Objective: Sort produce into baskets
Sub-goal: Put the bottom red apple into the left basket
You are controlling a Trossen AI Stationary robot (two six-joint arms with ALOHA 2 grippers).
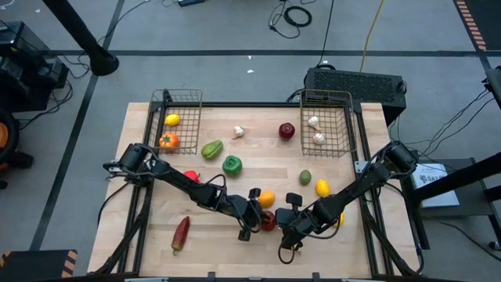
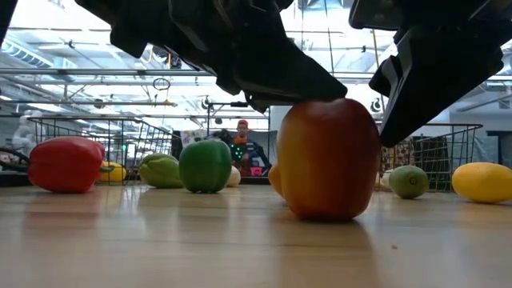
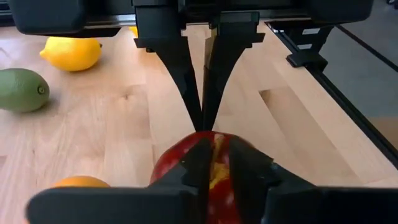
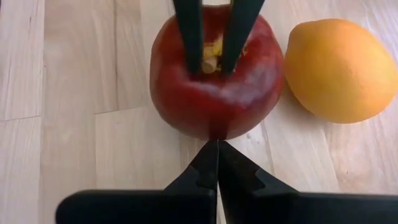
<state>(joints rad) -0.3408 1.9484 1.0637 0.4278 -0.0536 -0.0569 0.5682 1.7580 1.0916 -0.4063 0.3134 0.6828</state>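
My left gripper pinches the stem at the top of a red apple on the table's near-middle, beside an orange. My right gripper, fingers pressed together, rests against the apple.

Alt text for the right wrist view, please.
A red apple sits on the wooden table, the left gripper pinching its stem; an orange lies beside it. The right gripper, shut, points at the apple.
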